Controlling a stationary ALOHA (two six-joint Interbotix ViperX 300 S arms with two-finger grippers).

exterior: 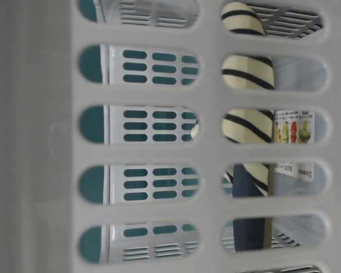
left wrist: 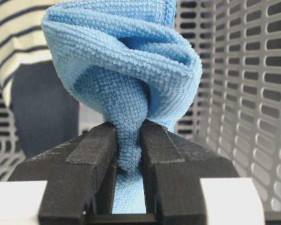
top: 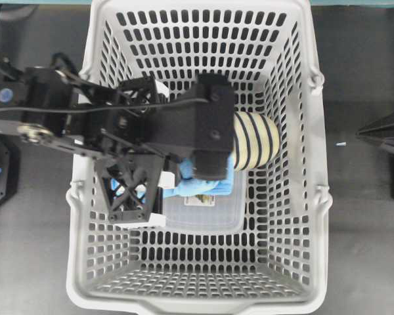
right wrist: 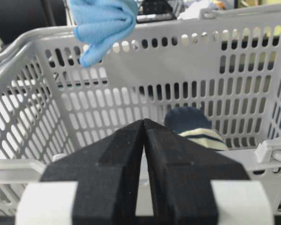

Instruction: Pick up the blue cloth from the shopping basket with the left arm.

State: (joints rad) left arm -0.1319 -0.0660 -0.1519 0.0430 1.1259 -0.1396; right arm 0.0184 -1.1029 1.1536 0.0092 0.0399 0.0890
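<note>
Over the left rim of the shopping basket (top: 302,164), in the overhead view, the left arm (top: 59,111) reaches in from the left edge; its black links and cables cover much of the basket's left half; the left gripper (left wrist: 129,145) is clamped on the blue cloth (left wrist: 126,70), and the wrist view shows a pinched neck of cloth squeezed between the two black fingers (left wrist: 96,150), with the rest of the cloth bunched in soft folds beyond them; from above only a patch of the blue cloth (top: 207,187) shows below the arm's black wrist block, near the middle of the basket; in the right wrist view the cloth (right wrist: 103,23) hangs in front of the basket's far rim, touching nothing but the gripper that holds it. Just right of the cloth, the navy and cream-striped fabric item (top: 256,141) lies rolled inside the basket, partly under the arm; below it, on the basket floor, sits the clear plastic box (top: 203,213) with a small printed label; the table-level view, through the slotted wall, shows the striped item (exterior: 247,122) beside that label, the two close together. Further right, outside the basket, the dark table (top: 364,79) carries the basket; at the right edge the right gripper (right wrist: 144,136) sits apart from the basket, its fingers pressed together with nothing between them.
</note>
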